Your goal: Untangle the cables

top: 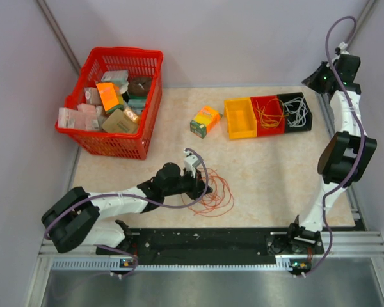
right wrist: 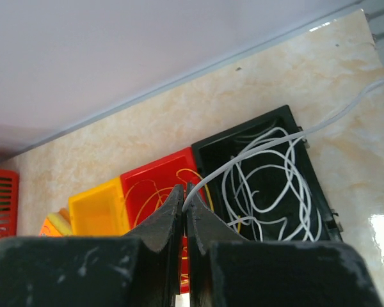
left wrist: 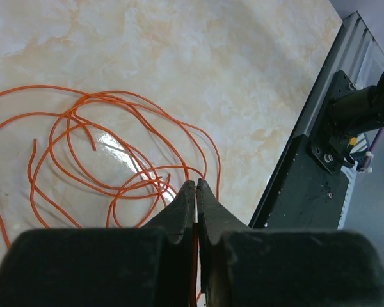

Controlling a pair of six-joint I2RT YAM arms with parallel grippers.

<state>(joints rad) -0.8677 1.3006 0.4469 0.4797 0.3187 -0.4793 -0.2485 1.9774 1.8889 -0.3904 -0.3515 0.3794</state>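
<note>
A loose pile of orange-red cables (top: 214,195) lies on the table in front of the left arm and covers much of the left half of the left wrist view (left wrist: 102,147). My left gripper (top: 201,183) sits over the middle of the pile, shut (left wrist: 196,187) on one orange strand that runs between the jaws. My right gripper (top: 319,78) is raised at the far right, shut (right wrist: 184,192) on a white cable (right wrist: 345,109) that trails away to the right. Below it, white cables (right wrist: 269,185) lie in a black bin (top: 296,112) and yellow cables (right wrist: 147,192) in a red bin (top: 267,114).
A yellow bin (top: 240,117) stands left of the red bin. A small orange and green box (top: 205,120) sits mid-table. A red basket (top: 112,99) of packages stands at the back left. The black base rail (top: 205,240) runs along the near edge.
</note>
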